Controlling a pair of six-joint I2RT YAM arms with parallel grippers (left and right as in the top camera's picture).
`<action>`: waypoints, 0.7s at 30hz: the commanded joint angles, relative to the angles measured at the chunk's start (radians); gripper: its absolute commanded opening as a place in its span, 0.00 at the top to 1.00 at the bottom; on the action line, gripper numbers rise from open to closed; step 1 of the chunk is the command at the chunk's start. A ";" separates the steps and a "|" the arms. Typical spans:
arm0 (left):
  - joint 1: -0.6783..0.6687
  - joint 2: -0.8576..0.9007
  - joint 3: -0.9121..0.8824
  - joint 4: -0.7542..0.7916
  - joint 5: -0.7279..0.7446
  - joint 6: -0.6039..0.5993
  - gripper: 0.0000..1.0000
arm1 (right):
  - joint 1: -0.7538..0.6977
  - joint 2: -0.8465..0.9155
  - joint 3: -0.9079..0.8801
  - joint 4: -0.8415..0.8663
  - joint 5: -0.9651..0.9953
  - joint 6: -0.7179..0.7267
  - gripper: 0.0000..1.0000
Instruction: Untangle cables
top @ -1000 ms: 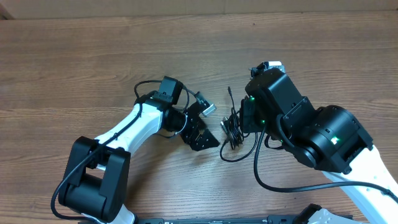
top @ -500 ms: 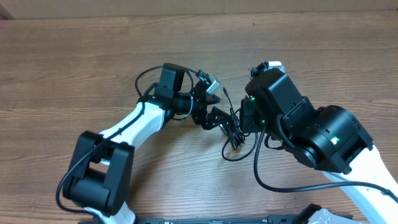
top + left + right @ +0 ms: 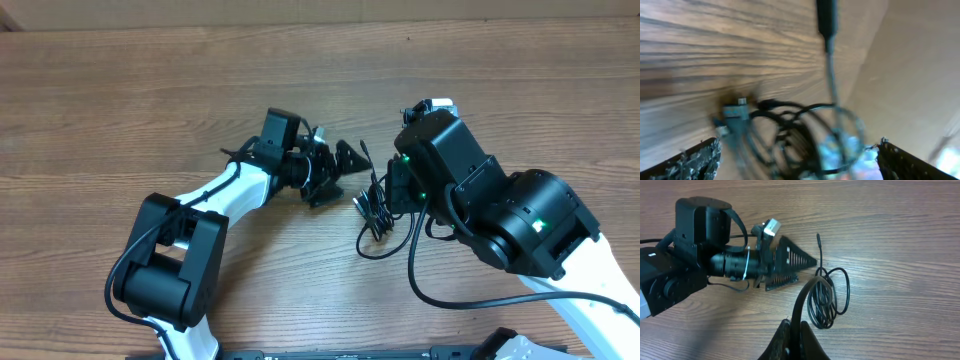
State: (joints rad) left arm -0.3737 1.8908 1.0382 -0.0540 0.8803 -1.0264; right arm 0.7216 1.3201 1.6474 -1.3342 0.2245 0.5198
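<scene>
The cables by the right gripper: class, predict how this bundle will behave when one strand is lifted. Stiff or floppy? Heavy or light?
Probably floppy: the cables lie in loose, uneven loops. Likely light, being thin cords. Lifting one strand would likely drag the whole bundle along, since the loops overlap one another.

Surface of table: matt brown wood grain. On it, cables: smooth black sheathing. Beside them, left gripper: matt black ribbed plastic.
</scene>
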 commanded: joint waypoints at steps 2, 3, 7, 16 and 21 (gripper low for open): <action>-0.008 0.006 0.011 0.143 0.068 -0.358 0.00 | 0.003 -0.022 0.010 0.005 0.011 -0.004 0.96; -0.010 0.006 0.011 0.180 0.080 -0.385 0.01 | 0.003 -0.022 0.010 0.005 0.011 -0.004 0.96; -0.029 0.006 0.011 0.231 0.081 -0.469 0.00 | 0.003 -0.022 0.010 0.005 0.011 -0.004 0.96; -0.080 0.006 0.011 0.292 0.135 -0.488 0.09 | 0.003 -0.022 0.010 0.005 0.011 -0.004 0.96; -0.105 0.006 0.011 0.291 0.130 -0.443 0.33 | 0.003 -0.022 0.010 0.004 0.010 -0.004 0.96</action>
State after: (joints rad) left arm -0.4625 1.8908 1.0397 0.2432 0.9855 -1.4952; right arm 0.7216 1.3201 1.6474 -1.3346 0.2249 0.5194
